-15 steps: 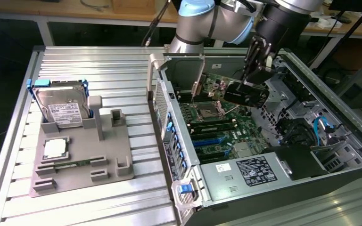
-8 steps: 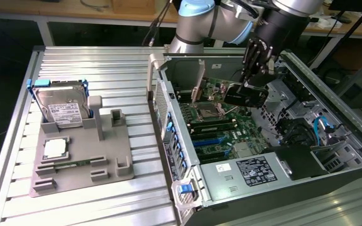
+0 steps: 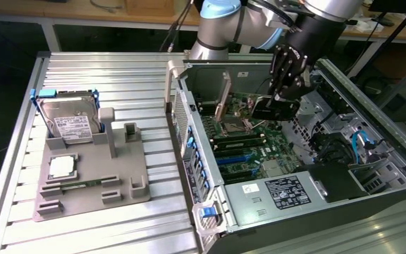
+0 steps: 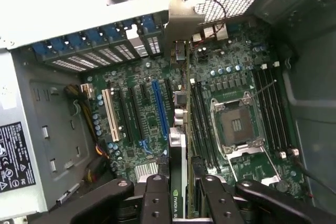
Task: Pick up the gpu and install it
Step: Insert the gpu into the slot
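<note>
Ribbed metal table (image 3: 118, 79) carries two things: one grey fixture (image 3: 129, 185) at the exterior view's left and one open computer case (image 3: 361, 98) at the exterior view's right. On the fixture stand one hard drive (image 3: 69, 121) with blue rails, upright at its far end, and one square silver chip (image 3: 62, 166) lying flat nearer the front. Inside the case lie one green motherboard (image 4: 131, 129) and one grey power supply (image 3: 252, 203) with a black label.

I reach down into the case with my one gripper (image 4: 182, 182). Its two black fingers (image 4: 156, 192) are clenched on the gpu (image 4: 177, 145), one on each face. From my wrist the card is seen edge-on, a thin blade running away from me to its one silvery bracket (image 4: 181, 19), which sits close to the perforated rear wall. It lies over the board between one blue slot (image 4: 159, 108) and the black memory slots. One white slot (image 4: 107, 114) lies beyond the blue one, and one bare processor socket (image 4: 236, 127) lies past the memory slots. Whether the card's lower edge touches the board I cannot tell
</note>
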Controlling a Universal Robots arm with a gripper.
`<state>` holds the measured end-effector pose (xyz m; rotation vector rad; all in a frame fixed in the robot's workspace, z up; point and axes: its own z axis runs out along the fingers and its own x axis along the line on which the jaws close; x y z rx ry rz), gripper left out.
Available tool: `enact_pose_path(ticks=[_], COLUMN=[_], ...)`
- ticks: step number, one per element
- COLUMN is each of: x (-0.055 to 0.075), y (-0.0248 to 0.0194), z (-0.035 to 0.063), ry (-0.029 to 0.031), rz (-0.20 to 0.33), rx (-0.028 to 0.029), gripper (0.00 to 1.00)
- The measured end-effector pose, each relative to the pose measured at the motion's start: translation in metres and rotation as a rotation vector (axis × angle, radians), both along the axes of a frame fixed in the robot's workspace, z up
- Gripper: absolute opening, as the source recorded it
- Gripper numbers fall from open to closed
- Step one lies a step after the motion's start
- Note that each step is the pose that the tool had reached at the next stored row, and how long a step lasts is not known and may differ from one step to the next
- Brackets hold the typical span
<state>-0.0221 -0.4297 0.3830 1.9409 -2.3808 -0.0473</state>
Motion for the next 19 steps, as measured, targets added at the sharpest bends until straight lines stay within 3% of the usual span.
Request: enact_pose_path(ticks=[15,19], x=[0.001,0.001], y=[0.0000,-0.0003], z=[-0.0089,-0.0132], ry=[-0.0001,0.0002], rz=[0.209,0.243], rx=[0.0001,-0.0020], gripper=[0.27,0.27])
